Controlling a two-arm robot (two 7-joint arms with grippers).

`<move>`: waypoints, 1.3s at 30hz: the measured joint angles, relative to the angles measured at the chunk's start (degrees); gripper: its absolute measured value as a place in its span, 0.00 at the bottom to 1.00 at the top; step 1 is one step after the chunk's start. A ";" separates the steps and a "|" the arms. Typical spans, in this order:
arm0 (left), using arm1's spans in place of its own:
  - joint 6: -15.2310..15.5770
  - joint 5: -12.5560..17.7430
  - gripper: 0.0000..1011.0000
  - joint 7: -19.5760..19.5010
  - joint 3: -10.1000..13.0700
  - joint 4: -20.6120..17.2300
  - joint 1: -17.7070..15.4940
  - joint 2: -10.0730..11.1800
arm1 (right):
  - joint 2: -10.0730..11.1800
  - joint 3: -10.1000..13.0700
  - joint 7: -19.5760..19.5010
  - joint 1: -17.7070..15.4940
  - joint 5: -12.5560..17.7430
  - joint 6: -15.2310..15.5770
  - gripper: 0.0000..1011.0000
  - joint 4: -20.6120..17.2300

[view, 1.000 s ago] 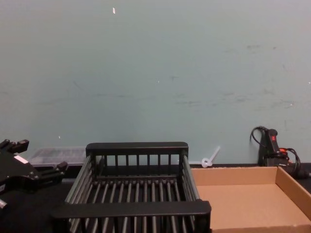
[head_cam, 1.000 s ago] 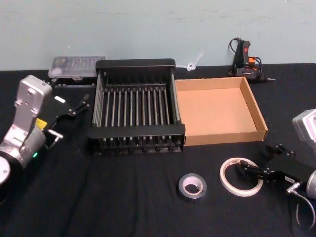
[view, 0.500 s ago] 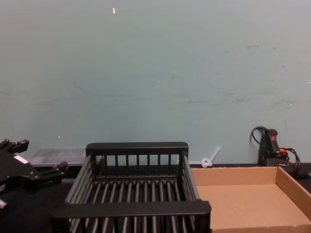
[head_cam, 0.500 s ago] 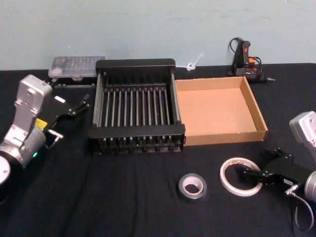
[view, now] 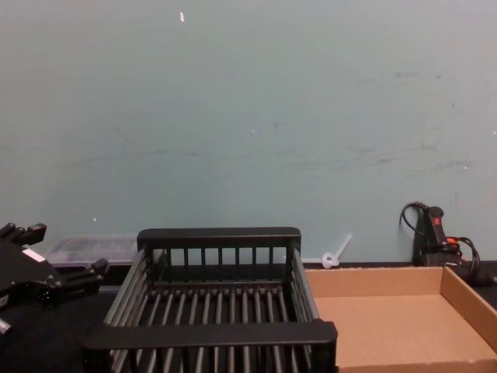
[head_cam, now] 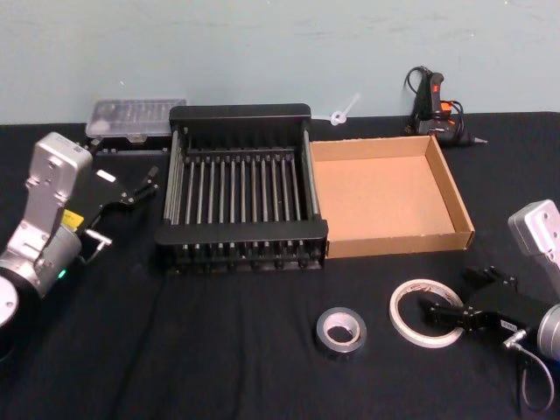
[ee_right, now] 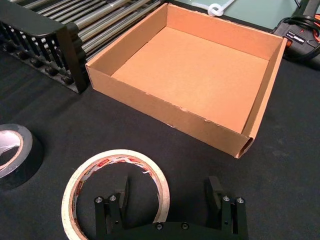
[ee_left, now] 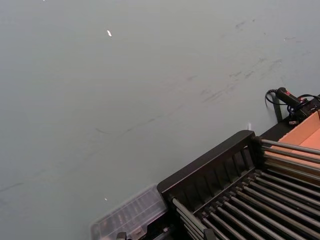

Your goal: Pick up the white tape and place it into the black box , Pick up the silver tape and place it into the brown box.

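Right gripper (ee_right: 166, 196) open at the white tape (head_cam: 427, 312); left gripper (head_cam: 140, 185) parked.

Right gripper: jaws spread wide, one finger inside the thin opaque ring, one outside, holding nothing. The right wrist view shows red marks on the ring's core. The chunky silver tape (head_cam: 341, 331) lies flat, near the ring, on the black cloth. Behind them the shallow cardboard brown box (head_cam: 442, 184) touches the slatted plastic black box (head_cam: 240, 113). Left gripper sits left of the crate; its fingers are open.
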 joint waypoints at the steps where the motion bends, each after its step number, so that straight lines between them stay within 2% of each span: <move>1: 0.00 0.00 0.99 0.00 0.00 0.00 0.00 0.00 | 0.00 0.00 0.00 0.00 0.00 0.00 0.99 0.00; 26: 0.00 0.00 0.99 0.00 0.00 0.00 0.00 0.00 | 0.08 0.00 -0.01 -0.05 0.00 -0.03 0.99 -0.06; 30: 0.00 0.00 0.99 0.00 0.00 0.00 0.00 0.00 | 0.09 -0.02 -0.02 -0.04 0.01 -0.05 0.92 -0.07; 39: 0.00 0.00 0.99 0.00 0.00 0.00 -0.01 0.00 | 0.09 -0.03 -0.04 -0.05 0.04 -0.10 0.67 -0.07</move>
